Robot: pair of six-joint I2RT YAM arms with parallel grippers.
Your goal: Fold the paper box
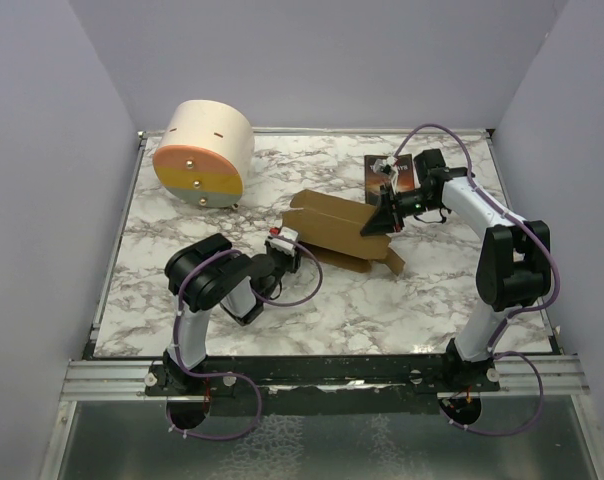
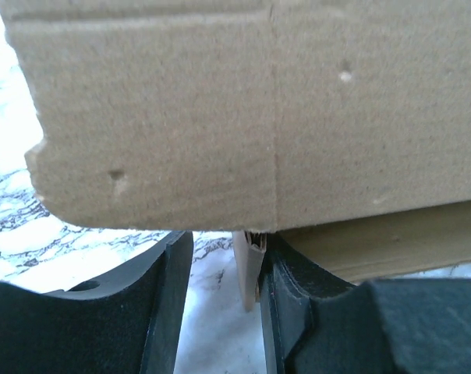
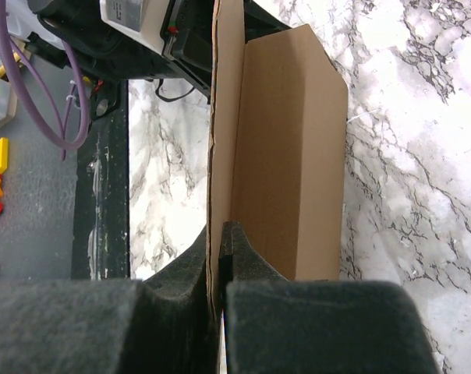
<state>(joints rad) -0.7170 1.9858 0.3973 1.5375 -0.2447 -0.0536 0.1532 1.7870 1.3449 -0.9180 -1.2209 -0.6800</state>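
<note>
The paper box is a partly folded brown cardboard sheet lying mid-table, with one panel raised. My right gripper is at its right end, shut on the upright panel's thin edge; the wrist view shows both pads pressed against it. My left gripper is at the box's left end. Its jaws stand apart in the left wrist view. A thin cardboard flap hangs between them, close to the right finger and unclamped. A broad brown panel fills the view above.
A big cream cylinder with an orange-yellow face lies at the back left. A dark-covered book lies at the back right, just behind my right wrist. Grey walls enclose the marble table on three sides.
</note>
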